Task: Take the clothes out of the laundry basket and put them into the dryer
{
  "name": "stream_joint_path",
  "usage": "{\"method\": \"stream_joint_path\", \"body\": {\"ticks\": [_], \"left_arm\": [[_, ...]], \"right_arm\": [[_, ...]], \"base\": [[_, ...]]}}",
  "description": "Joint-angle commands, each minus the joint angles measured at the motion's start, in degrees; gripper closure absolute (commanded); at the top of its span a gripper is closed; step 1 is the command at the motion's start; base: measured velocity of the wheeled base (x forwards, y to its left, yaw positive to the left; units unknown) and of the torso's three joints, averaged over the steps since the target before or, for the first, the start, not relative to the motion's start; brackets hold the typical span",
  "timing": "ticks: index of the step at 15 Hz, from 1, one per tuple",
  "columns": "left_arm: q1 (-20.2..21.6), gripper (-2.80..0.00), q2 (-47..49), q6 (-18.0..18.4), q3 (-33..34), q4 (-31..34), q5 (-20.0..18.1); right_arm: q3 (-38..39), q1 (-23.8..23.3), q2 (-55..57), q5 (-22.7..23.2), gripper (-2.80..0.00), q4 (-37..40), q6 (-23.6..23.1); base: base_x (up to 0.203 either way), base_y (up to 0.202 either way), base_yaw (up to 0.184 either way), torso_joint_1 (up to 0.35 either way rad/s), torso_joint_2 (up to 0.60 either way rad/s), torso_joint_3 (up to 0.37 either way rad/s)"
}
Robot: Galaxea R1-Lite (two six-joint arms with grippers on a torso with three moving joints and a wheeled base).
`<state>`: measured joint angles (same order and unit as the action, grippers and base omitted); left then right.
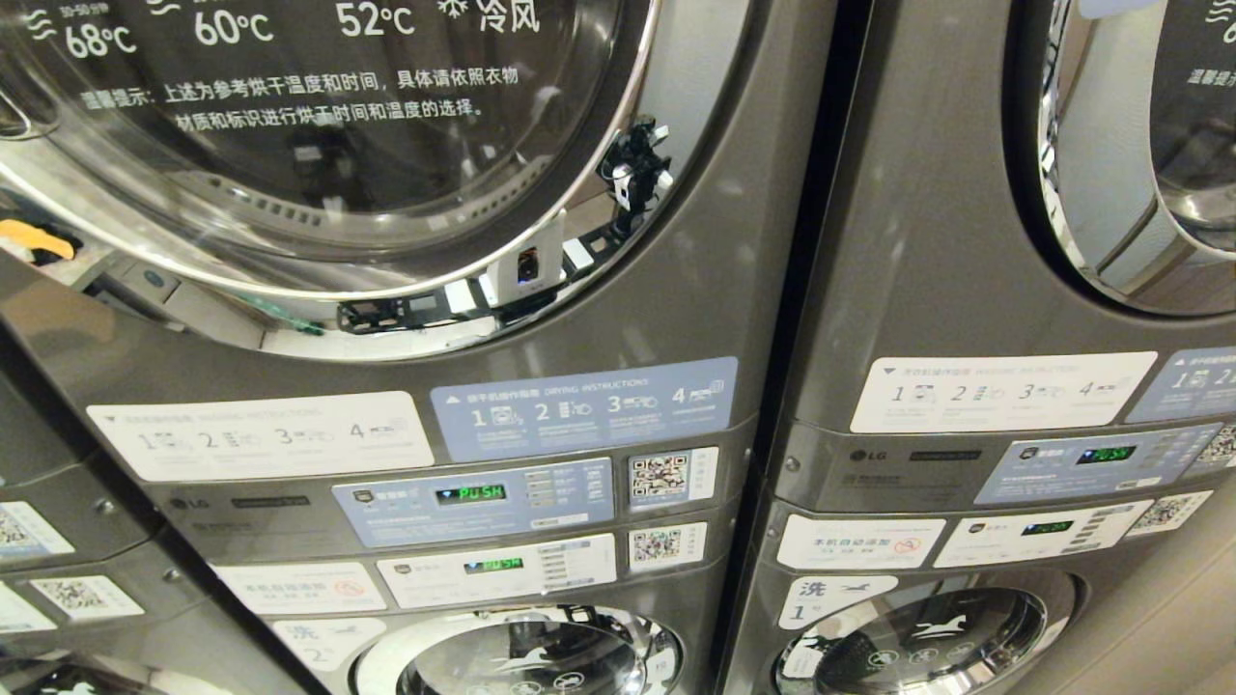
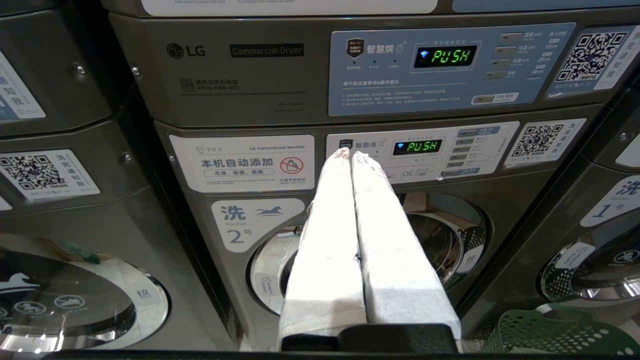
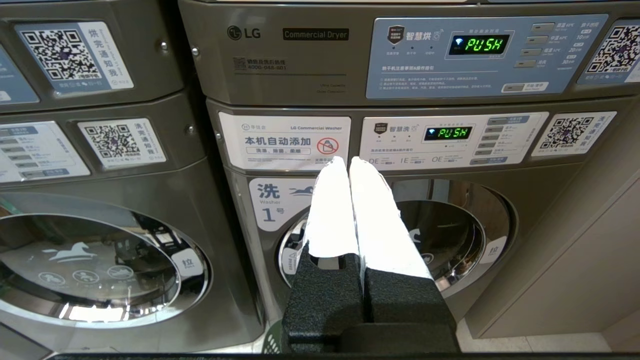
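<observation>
Two grey stacked washer-dryer units face me. The dryer door (image 1: pixel 319 145) of the left unit is a big round glass window, closed. My left gripper (image 2: pixel 350 152) is shut and empty, pointing at the panel above washer number 2 (image 2: pixel 370 250). My right gripper (image 3: pixel 347 160) is also shut and empty, pointing at washer number 1 (image 3: pixel 450 235). A green lattice laundry basket (image 2: pixel 555 332) sits on the floor below the washers; a sliver of the laundry basket (image 3: pixel 272 342) shows beside the right fingers. The clothes are out of view.
Control panels with green "PUSH" displays (image 1: pixel 470 494) lie between dryer and washer on each unit. A second dryer door (image 1: pixel 1149 145) is at upper right. Another washer (image 3: pixel 95 260) stands to the left. A beige wall (image 3: pixel 575 260) and pale floor (image 3: pixel 525 342) border the right unit.
</observation>
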<state>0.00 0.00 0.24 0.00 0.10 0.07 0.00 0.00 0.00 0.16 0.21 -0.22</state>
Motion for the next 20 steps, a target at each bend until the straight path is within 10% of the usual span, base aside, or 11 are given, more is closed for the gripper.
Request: {"method": "stream_joint_path", "body": {"ticks": [1, 20], "left_arm": [[0.0, 0.0, 0.0, 0.0, 0.1, 0.0, 0.0], [0.0, 0.0, 0.0, 0.0, 0.1, 0.0, 0.0]], "right_arm": [[0.0, 0.0, 0.0, 0.0, 0.0, 0.0, 0.0], [0.0, 0.0, 0.0, 0.1, 0.0, 0.0, 0.0]], "base": [[0.0, 0.0, 0.0, 0.0, 0.0, 0.0], [0.0, 0.0, 0.0, 0.0, 0.0, 0.0]]}}
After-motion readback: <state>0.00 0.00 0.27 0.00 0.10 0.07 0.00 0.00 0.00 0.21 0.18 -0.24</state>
